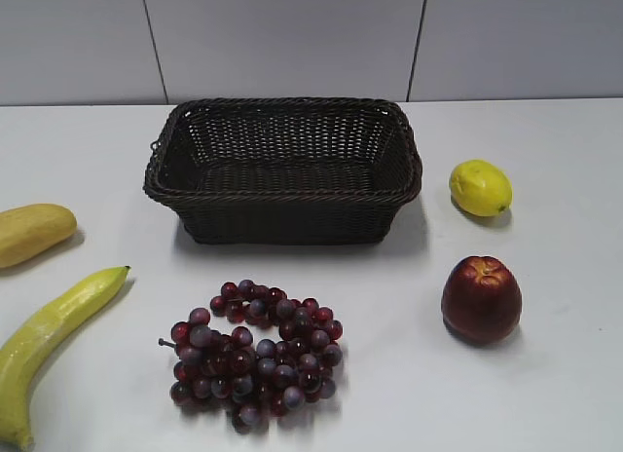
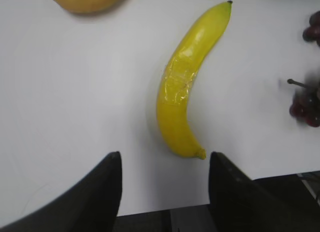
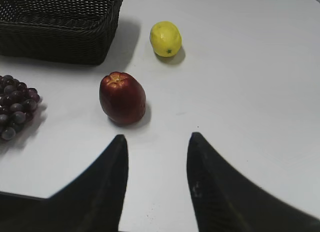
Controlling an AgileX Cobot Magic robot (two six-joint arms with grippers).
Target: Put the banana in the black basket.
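The banana (image 1: 49, 345), smooth, curved and yellow with a greenish tip, is lying at the lower left of the exterior frame on the plain white table (image 1: 545, 374), well apart from the woven dark wicker black basket (image 1: 282, 169) sitting at upper centre before a pale panelled wall (image 1: 292, 33). In the left wrist view, the left gripper (image 2: 165, 184) is hovering with jaws spread, empty, just below the banana's blunt end. The right gripper (image 3: 157, 177) is likewise gaping, below a glossy red apple (image 3: 122, 98) and a dimpled lemon (image 3: 166, 38).
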